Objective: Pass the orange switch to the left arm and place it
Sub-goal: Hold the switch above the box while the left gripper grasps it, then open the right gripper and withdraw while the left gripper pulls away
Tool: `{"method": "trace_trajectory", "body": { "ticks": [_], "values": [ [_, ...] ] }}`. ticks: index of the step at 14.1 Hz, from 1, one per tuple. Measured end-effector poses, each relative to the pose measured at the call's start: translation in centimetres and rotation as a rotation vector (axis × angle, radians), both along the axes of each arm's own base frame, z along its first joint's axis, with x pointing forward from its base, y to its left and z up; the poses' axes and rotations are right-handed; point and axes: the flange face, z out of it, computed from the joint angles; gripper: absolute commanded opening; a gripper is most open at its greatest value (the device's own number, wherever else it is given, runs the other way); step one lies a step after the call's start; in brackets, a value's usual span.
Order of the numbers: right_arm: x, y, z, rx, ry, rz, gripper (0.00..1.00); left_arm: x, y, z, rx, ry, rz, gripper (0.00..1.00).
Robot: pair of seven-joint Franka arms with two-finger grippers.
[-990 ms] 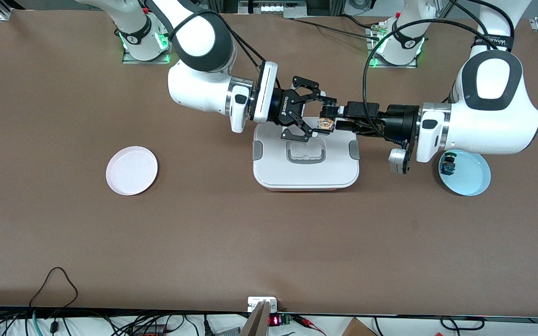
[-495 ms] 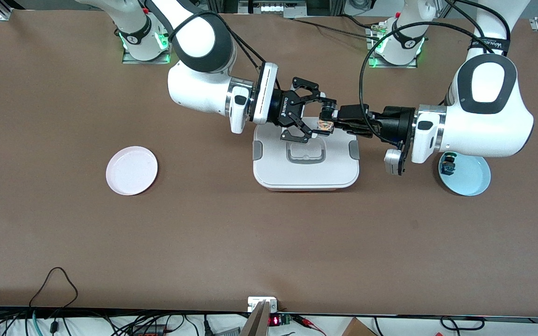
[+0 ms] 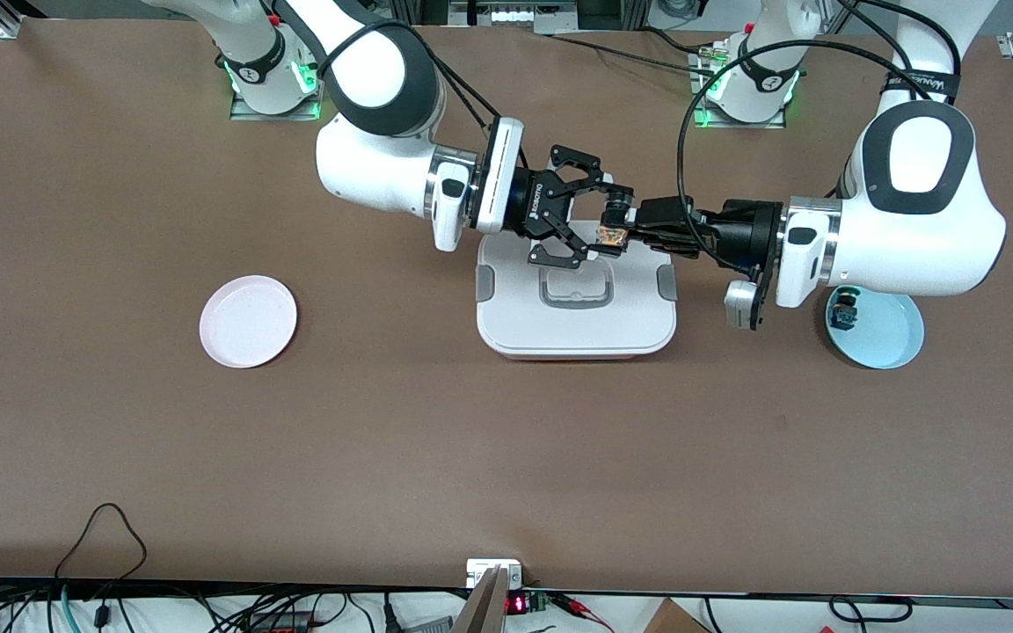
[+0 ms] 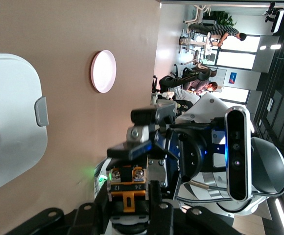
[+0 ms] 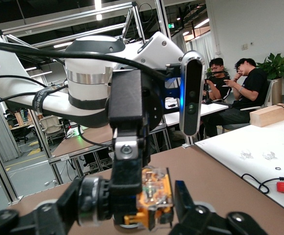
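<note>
The left gripper [image 3: 619, 230] is seen pressed shut on the tiny black push-button switch with the orange cap [image 3: 612, 236], which is held in the air over the edge of the box farthest from the front camera. It is met head-on by the right gripper [image 3: 599, 220], over that same edge; whether anything is gripped by it cannot be told.

Both white jointed arms are stretched level, toward each other. This is judged to be a handover, made high so that the large white lidded box with grey side clips [image 3: 577, 325] is not touched.

A round pink plate [image 3: 248, 321] is set toward the right arm's end of the brown table [image 3: 506, 457] and a round pale-blue plate [image 3: 889, 338] toward the left arm's end. They are taken for pick-up and drop-off points, though which is which is not shown.

The blue plate is partly covered by the left arm. On it a small black switch with green-blue parts [image 3: 843, 312] is half hidden. The contact faces on the orange switch are masked by finger linkages in both wrist views.
</note>
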Motion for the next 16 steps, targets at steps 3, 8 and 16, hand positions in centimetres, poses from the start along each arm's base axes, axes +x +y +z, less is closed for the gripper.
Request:
{"method": "trace_trajectory", "body": {
  "ticks": [3, 8, 16],
  "values": [
    [0.4, -0.3, 0.4, 0.009, 0.020, -0.010, 1.00, 0.0, 0.0, 0.0, -0.001, 0.000, -0.004, 0.08],
    [4.7, -5.9, 3.9, 0.022, -0.003, -0.018, 1.00, -0.3, 1.4, -0.1, 0.118, -0.042, -0.081, 0.07],
    [9.4, -19.5, 7.6, -0.053, 0.006, 0.139, 1.00, -0.7, 10.2, -0.3, 0.569, -0.324, -0.490, 0.07]
  ]
}}
